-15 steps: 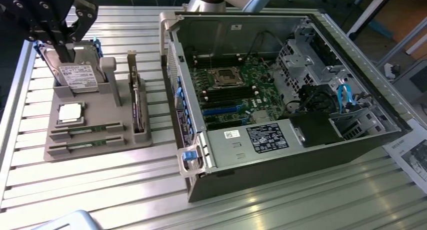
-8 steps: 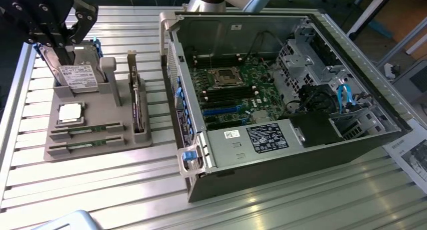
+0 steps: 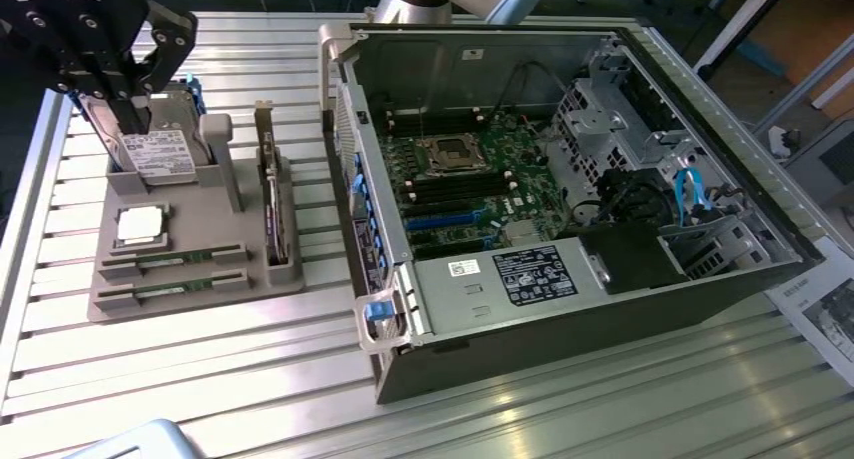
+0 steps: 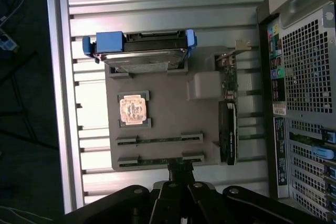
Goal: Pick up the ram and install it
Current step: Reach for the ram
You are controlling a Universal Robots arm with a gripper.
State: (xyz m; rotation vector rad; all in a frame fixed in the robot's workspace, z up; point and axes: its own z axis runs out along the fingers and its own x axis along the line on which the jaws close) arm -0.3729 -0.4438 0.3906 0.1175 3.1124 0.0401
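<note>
My gripper (image 4: 181,171) hangs above the tray (image 4: 173,114), fingers closed, empty; each ram (image 4: 160,140) sits slotted there, probably for easy pinching.

An open computer case (image 3: 587,334) lies on a slatted metal table (image 3: 200,379), motherboard (image 3: 501,194) exposed. Beside it, a grey holder (image 3: 200,229) carries a hard drive (image 3: 160,157), a square silver processor (image 3: 142,225) and a dark card (image 3: 276,219) on edge.
</note>
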